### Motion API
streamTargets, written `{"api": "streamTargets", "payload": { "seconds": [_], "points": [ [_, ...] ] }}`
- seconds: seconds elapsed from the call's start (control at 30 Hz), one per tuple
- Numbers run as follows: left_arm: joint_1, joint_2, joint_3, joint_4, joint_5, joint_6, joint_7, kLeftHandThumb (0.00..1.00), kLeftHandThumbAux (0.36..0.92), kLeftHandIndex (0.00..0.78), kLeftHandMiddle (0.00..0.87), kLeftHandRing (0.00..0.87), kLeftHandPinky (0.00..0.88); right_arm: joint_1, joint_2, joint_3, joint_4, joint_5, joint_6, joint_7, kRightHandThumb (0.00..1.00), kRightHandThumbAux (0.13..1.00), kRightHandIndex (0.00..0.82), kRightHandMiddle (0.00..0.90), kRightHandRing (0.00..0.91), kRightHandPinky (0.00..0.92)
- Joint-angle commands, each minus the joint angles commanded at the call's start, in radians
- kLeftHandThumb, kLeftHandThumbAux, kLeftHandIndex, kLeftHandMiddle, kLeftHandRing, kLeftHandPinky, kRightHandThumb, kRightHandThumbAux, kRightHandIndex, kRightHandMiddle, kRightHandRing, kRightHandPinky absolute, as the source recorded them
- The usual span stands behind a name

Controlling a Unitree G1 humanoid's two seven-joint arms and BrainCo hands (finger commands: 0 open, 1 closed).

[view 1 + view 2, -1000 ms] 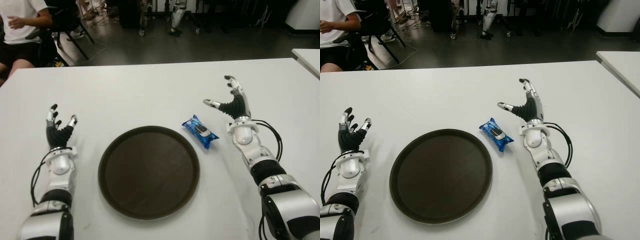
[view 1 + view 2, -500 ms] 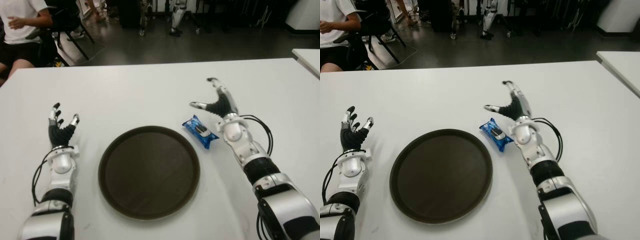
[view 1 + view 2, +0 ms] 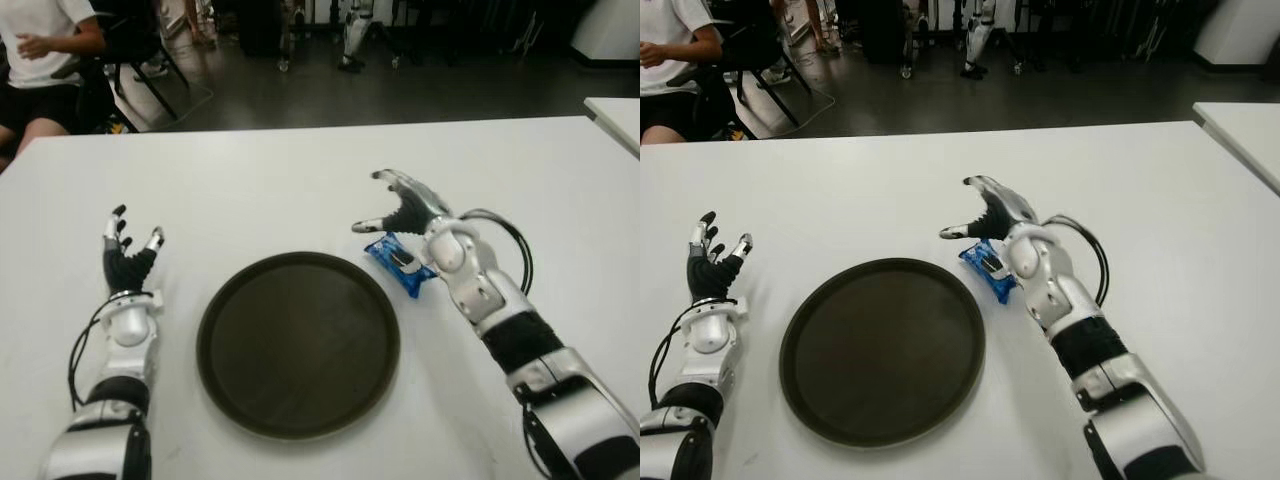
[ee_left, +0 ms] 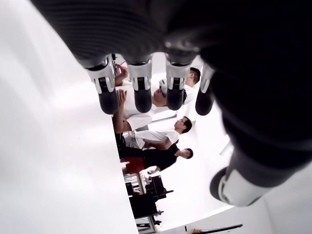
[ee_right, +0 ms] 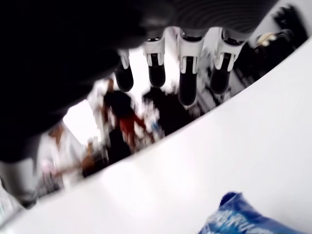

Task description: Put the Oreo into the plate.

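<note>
Left eye view: the right hand (image 3: 400, 205), fingers spread and holding nothing, hovers right of centre, directly above the upper end of the blue Oreo packet (image 3: 400, 262), which lies flat on the white surface (image 3: 300, 175) just beside the right rim of the dark round plate (image 3: 298, 343); the left hand (image 3: 128, 252), also open and empty, shows at middle left, well apart from the plate. A seated person (image 3: 40, 45) occupies the upper left corner. Right eye view: the same arrangement, with the packet partly hidden behind the right wrist, so whether palm and wrapper touch cannot be told. Left wrist view: four straight fingers (image 4: 141, 87) and a thumb, nothing between them. Right wrist view: extended fingers at the top of the frame, the packet's blue edge at the lower right, clear of the fingertips. The step in hand appears to be the reach; it is best done by lowering thumb and fingers astride the packet's narrow width before closing, since a flat wrapper may slide.
</note>
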Motion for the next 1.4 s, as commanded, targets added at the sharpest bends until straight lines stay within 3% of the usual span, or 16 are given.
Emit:
{"api": "streamTargets", "payload": {
  "seconds": [0.2,0.3,0.5,0.63,0.87,1.0,1.13,1.4],
  "points": [
    [0.008,-0.005,-0.005,-0.019,0.007,0.008,0.008,0.000,0.691,0.040,0.028,0.012,0.029,-0.001,-0.022,0.043,-0.085,-0.069,0.083,0.092,0.000,0.561,0.012,0.139,0.205,0.232],
    [0.005,-0.005,-0.006,-0.012,0.009,0.010,0.011,0.000,0.685,0.040,0.028,0.013,0.036,-0.004,-0.034,0.065,-0.121,-0.104,0.115,0.131,0.000,0.561,0.015,0.134,0.191,0.211],
    [0.004,-0.007,-0.009,-0.015,0.011,0.014,0.014,0.000,0.669,0.039,0.025,0.012,0.040,-0.006,-0.049,0.081,-0.153,-0.135,0.133,0.172,0.000,0.563,0.020,0.136,0.207,0.251],
    [0.004,-0.008,-0.013,-0.017,0.015,0.015,0.017,0.000,0.667,0.036,0.022,0.007,0.031,-0.008,-0.059,0.093,-0.174,-0.163,0.139,0.194,0.000,0.553,0.020,0.157,0.314,0.282],
    [0.007,-0.012,-0.017,-0.023,0.016,0.027,0.028,0.000,0.694,0.036,0.030,0.016,0.040,0.000,-0.076,0.107,-0.203,-0.216,0.133,0.189,0.000,0.549,0.033,0.155,0.260,0.379],
    [0.008,-0.016,-0.019,-0.026,0.018,0.033,0.037,0.000,0.683,0.035,0.028,0.017,0.042,0.012,-0.086,0.113,-0.224,-0.263,0.134,0.163,0.000,0.541,0.059,0.142,0.215,0.315],
    [0.010,-0.025,-0.021,-0.035,0.019,0.039,0.054,0.000,0.685,0.031,0.024,0.013,0.039,0.014,-0.099,0.139,-0.234,-0.365,0.169,0.159,0.000,0.537,0.061,0.107,0.153,0.232],
    [0.011,-0.031,-0.032,-0.045,0.032,0.035,0.071,0.000,0.677,0.054,0.027,0.019,0.038,0.009,-0.121,0.170,-0.242,-0.511,0.199,0.199,0.000,0.540,0.069,0.101,0.123,0.168]
  ]
}}
